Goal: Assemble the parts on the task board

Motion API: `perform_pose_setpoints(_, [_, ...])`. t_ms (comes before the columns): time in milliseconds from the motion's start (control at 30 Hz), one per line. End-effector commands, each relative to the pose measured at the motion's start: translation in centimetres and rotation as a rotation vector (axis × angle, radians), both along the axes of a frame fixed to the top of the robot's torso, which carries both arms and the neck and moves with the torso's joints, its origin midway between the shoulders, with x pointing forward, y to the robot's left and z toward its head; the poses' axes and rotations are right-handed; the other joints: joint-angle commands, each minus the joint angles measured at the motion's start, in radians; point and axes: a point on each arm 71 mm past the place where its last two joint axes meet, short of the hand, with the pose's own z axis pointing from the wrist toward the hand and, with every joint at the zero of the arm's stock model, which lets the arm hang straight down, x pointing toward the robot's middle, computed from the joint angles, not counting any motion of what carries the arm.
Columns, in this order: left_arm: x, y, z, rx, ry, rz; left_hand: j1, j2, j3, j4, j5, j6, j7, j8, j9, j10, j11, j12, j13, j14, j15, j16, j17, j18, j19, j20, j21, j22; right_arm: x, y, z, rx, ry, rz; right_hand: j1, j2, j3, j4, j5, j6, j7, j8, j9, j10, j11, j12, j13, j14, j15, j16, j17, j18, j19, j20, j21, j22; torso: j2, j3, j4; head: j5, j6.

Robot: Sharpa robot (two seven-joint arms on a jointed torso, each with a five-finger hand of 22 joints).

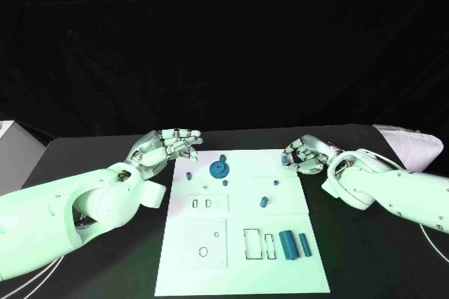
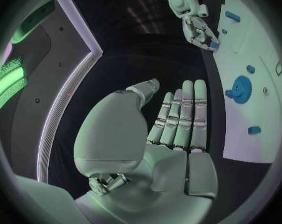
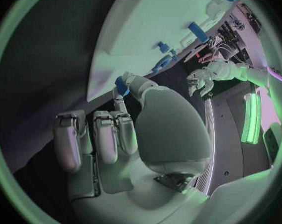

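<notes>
1. The board [image 1: 245, 227] lies in the middle of the black table [image 1: 93, 150].
2. The left hand [image 1: 169, 145] is at the far left corner of the board, over the table edge of it. Its fingers are stretched out side by side and hold nothing (the left wrist view shows this plainly).
3. The right hand [image 1: 304, 153] is at the far right corner of the board. It pinches a small blue part [image 3: 122, 86] between thumb and one finger; the other fingers are curled in.
4. A blue gear [image 1: 220, 168] sits on the far part of the board, near the left hand.
5. Two blue cylinders [image 1: 294, 244] lie side by side on the near right part of the board, beside a rectangular slot [image 1: 252, 243].
6. A short blue peg [image 1: 264, 201] lies near the middle of the board.
</notes>
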Motion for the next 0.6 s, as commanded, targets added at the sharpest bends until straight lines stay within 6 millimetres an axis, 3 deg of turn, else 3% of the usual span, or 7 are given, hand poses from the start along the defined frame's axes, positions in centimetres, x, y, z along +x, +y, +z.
perform_pose_setpoints(33, [-0.1, 0.0, -0.1, 0.054, -0.008, -0.024, -0.010, 0.005, 0.005, -0.002, -0.005, 0.020, 0.012, 0.011, 0.004, 0.032, -0.011, 0.015, 0.005, 0.042, -0.013, 0.012, -0.004, 0.017, 0.027, -0.009, 0.013, 0.000, -0.1, 0.2, 0.8, 0.016, -0.033, -0.048, -0.006, 0.006, 0.003, 0.004, -0.004, 0.007, -0.002, 0.009, 0.003, 0.105, -0.008, 0.007, 0.263, 0.103, -0.007, 0.003, 0.263, -0.009, 0.093, -0.010, 0.007, 0.248, -0.002, 0.0001, -0.0007, -0.001, 0.000])
perform_pose_setpoints(333, [0.4, 0.1, -0.9, 0.221, 0.037, -0.003, -0.058, -0.020, -0.019, 0.020, -0.003, 0.128, -0.043, 0.085, 0.052, 0.245, -0.087, 0.180, 0.101, 0.265, -0.087, 0.218, 0.104, 0.014, 0.175, -0.076, 0.119, 0.045, -0.8, 2.9, 3.0, 0.034, -0.005, -0.060, -0.028, 0.001, -0.003, 0.015, -0.005, 0.001, -0.003, 0.011, 0.003, 0.105, -0.010, 0.007, 0.263, 0.103, -0.009, 0.003, 0.263, -0.010, 0.095, -0.013, 0.010, 0.250, -0.013, -0.0032, -0.0005, -0.001, 0.004])
perform_pose_setpoints(367, [0.7, 0.1, -1.0, 0.252, 0.041, -0.004, -0.065, -0.027, -0.038, 0.018, -0.005, 0.127, -0.050, 0.098, 0.066, 0.261, -0.098, 0.245, 0.147, 0.363, -0.098, 0.375, 0.302, -0.005, 0.255, -0.087, 0.192, 0.157, -0.9, 3.4, 3.1, 0.036, 0.001, -0.055, -0.028, 0.001, -0.003, 0.014, -0.005, 0.001, -0.003, 0.011, 0.003, 0.105, -0.010, 0.007, 0.263, 0.103, -0.009, 0.003, 0.263, -0.010, 0.095, -0.013, 0.010, 0.251, -0.016, -0.0038, 0.0000, 0.000, 0.003])
perform_pose_setpoints(400, [0.9, 0.1, -1.1, 0.279, 0.041, -0.004, -0.069, -0.012, -0.047, 0.024, 0.000, 0.118, -0.048, 0.119, 0.088, 0.194, -0.100, 0.326, 0.220, 0.374, -0.103, 0.437, 0.367, -0.013, 0.276, -0.097, 0.225, 0.190, -1.0, 3.9, 3.2, 0.037, 0.005, -0.050, -0.028, 0.000, -0.003, 0.014, -0.005, 0.001, -0.003, 0.011, 0.003, 0.105, -0.010, 0.007, 0.263, 0.103, -0.009, 0.003, 0.263, -0.010, 0.095, -0.013, 0.011, 0.251, -0.019, -0.0040, 0.0004, 0.000, 0.002])
perform_pose_setpoints(467, [1.4, 0.0, -1.1, 0.341, 0.043, -0.006, -0.070, -0.027, -0.077, 0.019, -0.004, 0.103, -0.062, 0.161, 0.124, 0.188, -0.108, 0.520, 0.358, 0.482, -0.108, 0.598, 0.604, -0.036, 0.374, -0.100, 0.315, 0.347, -1.2, 4.9, 3.5, 0.040, 0.014, -0.037, -0.028, -0.002, -0.003, 0.013, -0.003, 0.001, -0.004, 0.012, 0.004, 0.105, -0.010, 0.007, 0.263, 0.103, -0.009, 0.003, 0.263, -0.011, 0.096, -0.014, 0.013, 0.253, -0.024, -0.0036, 0.0004, 0.000, 0.002])
perform_pose_setpoints(533, [1.7, -0.2, -1.1, 0.394, 0.054, -0.018, -0.070, -0.015, -0.086, 0.034, 0.003, 0.083, -0.078, 0.224, 0.183, 0.098, -0.126, 0.739, 0.525, 0.530, -0.120, 0.673, 0.720, -0.053, 0.436, -0.114, 0.379, 0.446, -1.4, 6.0, 3.6, 0.042, 0.024, -0.024, -0.028, -0.002, -0.003, 0.013, -0.003, 0.001, -0.004, 0.012, 0.004, 0.105, -0.010, 0.007, 0.263, 0.103, -0.009, 0.003, 0.263, -0.011, 0.096, -0.014, 0.013, 0.253, -0.028, -0.0038, -0.0006, 0.001, -0.001])
perform_pose_setpoints(600, [2.1, -0.7, -0.9, 0.456, 0.066, -0.042, -0.098, -0.014, -0.096, 0.068, 0.000, 0.074, -0.080, 0.255, 0.215, 0.124, -0.123, 0.860, 0.642, 0.559, -0.121, 0.707, 0.787, -0.064, 0.477, -0.114, 0.414, 0.516, -1.6, 7.3, 3.6, 0.041, 0.037, -0.006, -0.028, -0.003, -0.003, 0.013, -0.002, 0.001, -0.005, 0.013, 0.004, 0.105, -0.011, 0.007, 0.263, 0.103, -0.009, 0.003, 0.263, -0.010, 0.096, -0.014, 0.012, 0.252, -0.031, -0.0043, -0.0012, 0.003, -0.001])
